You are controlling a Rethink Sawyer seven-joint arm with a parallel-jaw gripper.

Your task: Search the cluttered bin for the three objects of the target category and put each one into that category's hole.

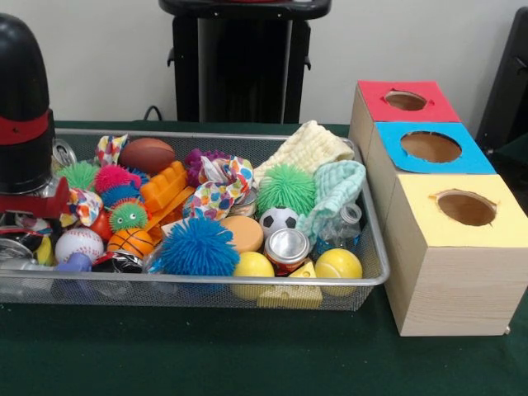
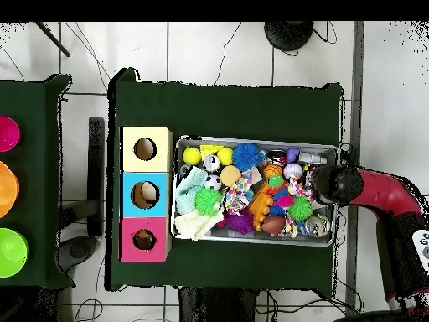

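While the arm (image 1: 25, 99) hung over the bin's (image 1: 375, 276) left end, jaw state indeterminable, a clean vertical descent onto one ball, probably the baseball (image 1: 78, 243), was advisable.

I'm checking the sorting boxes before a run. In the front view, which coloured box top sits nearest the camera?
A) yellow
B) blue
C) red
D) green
A: the yellow-topped box stands at the front of the row, with the blue-topped box behind it and the red-topped box farthest back, all beside the wire bin.
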